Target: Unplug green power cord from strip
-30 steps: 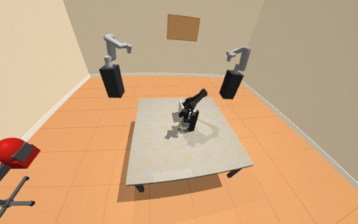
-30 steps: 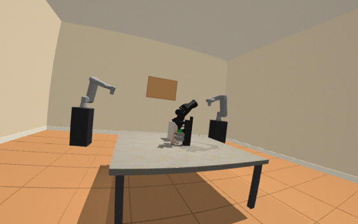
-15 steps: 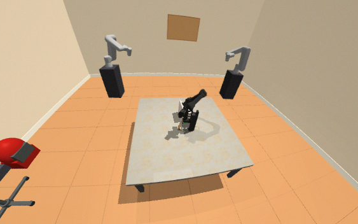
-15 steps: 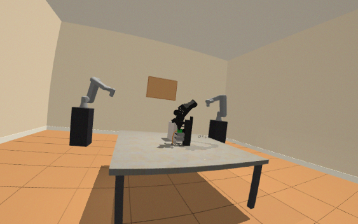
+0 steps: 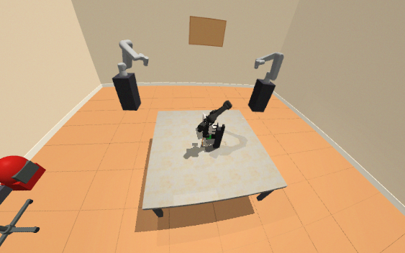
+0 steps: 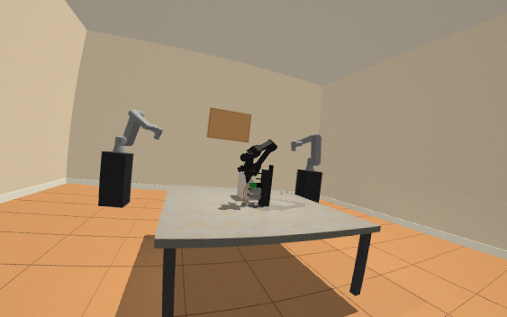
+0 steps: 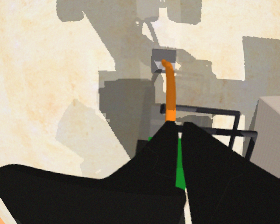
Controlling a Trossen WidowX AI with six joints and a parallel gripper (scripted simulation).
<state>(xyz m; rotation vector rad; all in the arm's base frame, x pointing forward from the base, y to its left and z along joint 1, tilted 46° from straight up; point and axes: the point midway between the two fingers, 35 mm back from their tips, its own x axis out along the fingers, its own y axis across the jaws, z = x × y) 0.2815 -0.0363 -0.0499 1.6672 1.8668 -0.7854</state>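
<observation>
Arm: the black arm point(image 5: 218, 113) point(image 6: 267, 153) is bent, its elbow raised high and its wrist end angled down over the table point(image 5: 190, 176) point(image 6: 224, 222).
Pincer: the gripper point(image 5: 205, 134) point(image 6: 248, 180) point(image 7: 177, 129) points down, fingers almost together, a thin slit between them and nothing clamped in it.
Green plug: the plug point(image 5: 208, 136) point(image 6: 253, 185) point(image 7: 180, 167) is just below the fingertips, raised above the tabletop; the wrist view shows a green sliver through the slit. Whether it is seated in a socket, I cannot tell.
Cord: the orange cord point(image 6: 244, 194) point(image 7: 170, 95) curves from near the plug down toward the tabletop.
Black upright: a tall block point(image 5: 219, 136) point(image 6: 266, 186) stands beside the plug.
Grey pieces: several point(image 6: 254, 194) sit stacked under the plug, beside the upright.
White box: it point(image 6: 240, 184) point(image 7: 274, 140) stands near the gripper.
</observation>
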